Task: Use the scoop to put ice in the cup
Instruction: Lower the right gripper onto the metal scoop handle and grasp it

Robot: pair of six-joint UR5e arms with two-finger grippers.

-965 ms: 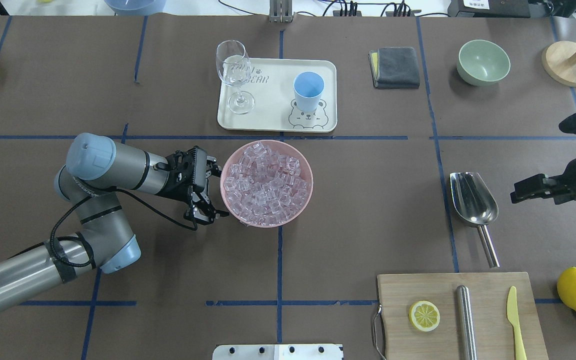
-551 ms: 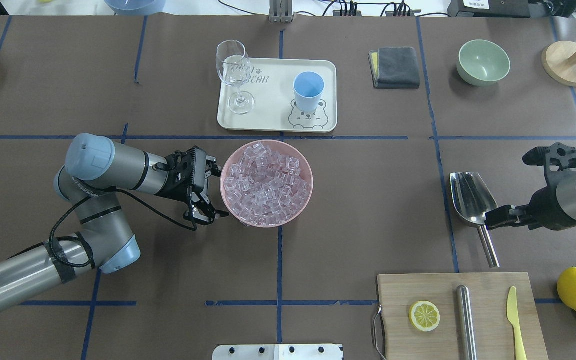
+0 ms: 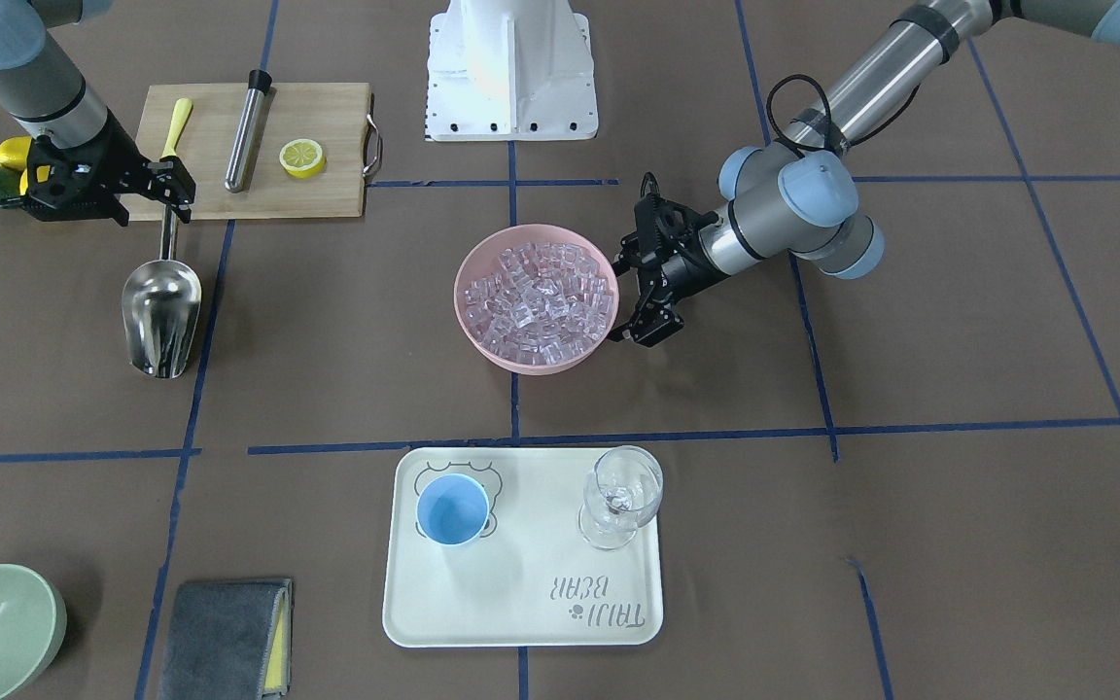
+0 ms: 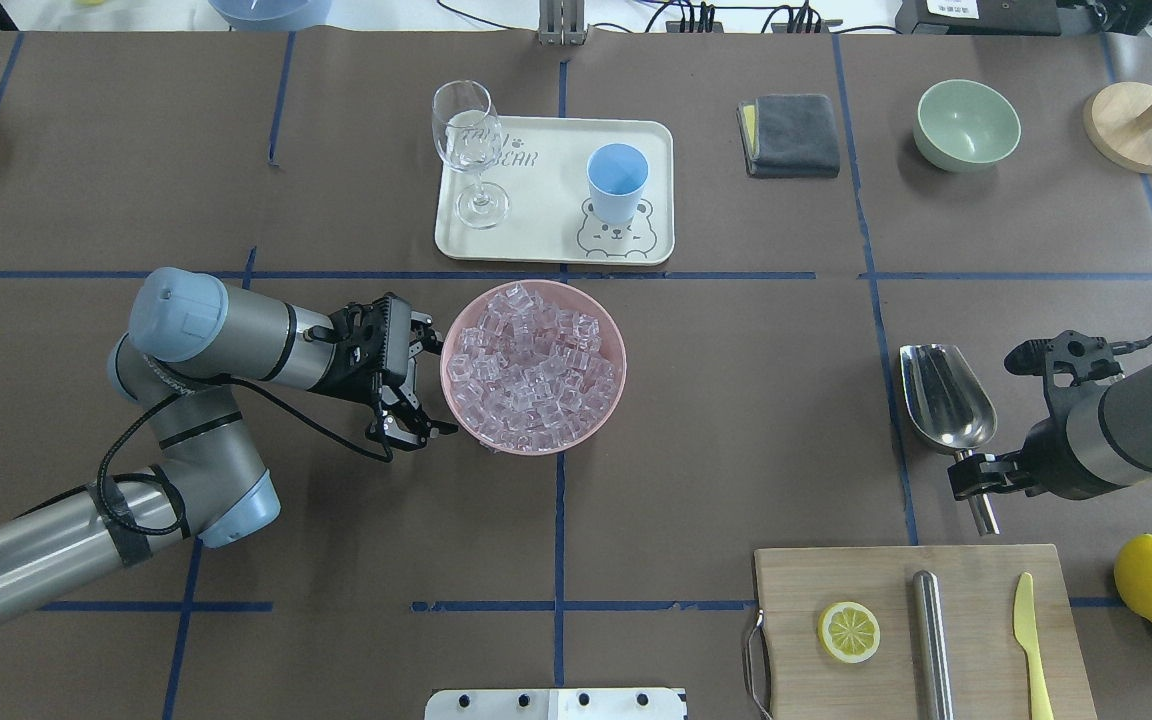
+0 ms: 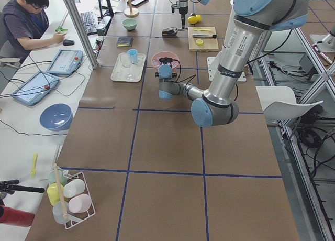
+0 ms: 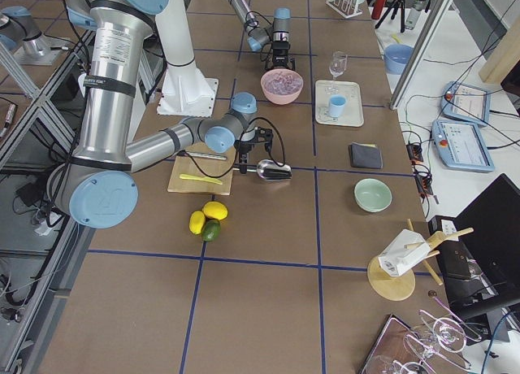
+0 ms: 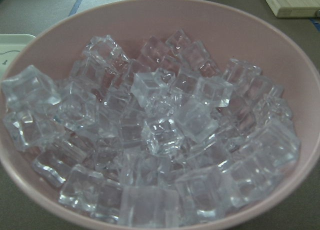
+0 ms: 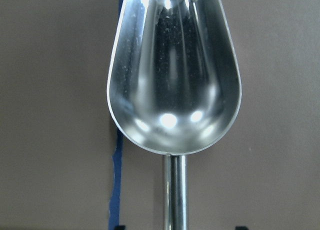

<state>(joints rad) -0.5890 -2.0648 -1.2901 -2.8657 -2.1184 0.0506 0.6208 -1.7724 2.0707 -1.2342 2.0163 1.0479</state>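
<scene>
Right gripper [image 4: 973, 480] has dropped, jaws wide astride thin straight handle of shiny steel scoop [image 4: 944, 395].

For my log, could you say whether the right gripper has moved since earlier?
Yes. The right gripper has shifted toward the cutting board, now at the scoop handle.

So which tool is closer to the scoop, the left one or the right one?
Right. The right tool sits open over the handle of the scoop, a finger on each side. The left tool is far off, beside the pink bowl.
</scene>
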